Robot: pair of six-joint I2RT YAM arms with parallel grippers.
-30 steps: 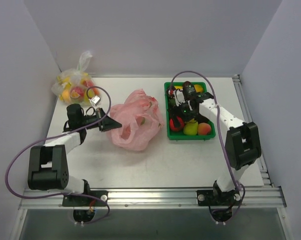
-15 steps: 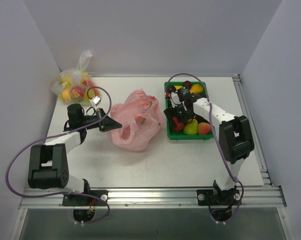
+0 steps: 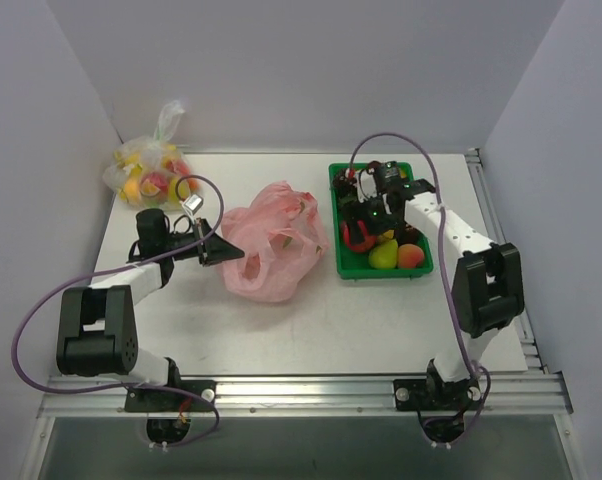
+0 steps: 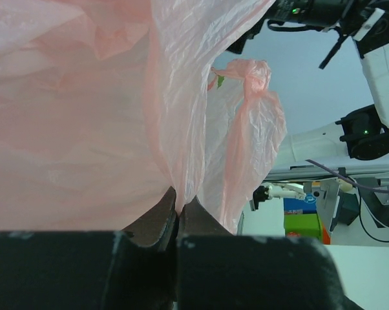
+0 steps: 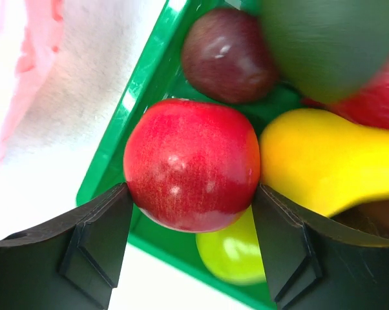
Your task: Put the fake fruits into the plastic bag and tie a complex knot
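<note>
- Fruit pick: your right gripper (image 5: 191, 194) has its fingers pressed on both sides of the red apple (image 5: 191, 165), at a corner of the green tray (image 5: 139, 84).
- Beside that apple you can see a yellow pear (image 5: 324, 161), a green pear (image 5: 233, 255) and a dark purple fruit (image 5: 227, 55).
- Your left gripper (image 4: 177, 216) is pinched tight on the edge of the plastic bag (image 3: 276, 240), which lies on the worktop (image 3: 331, 320) just left of the tray.
</note>
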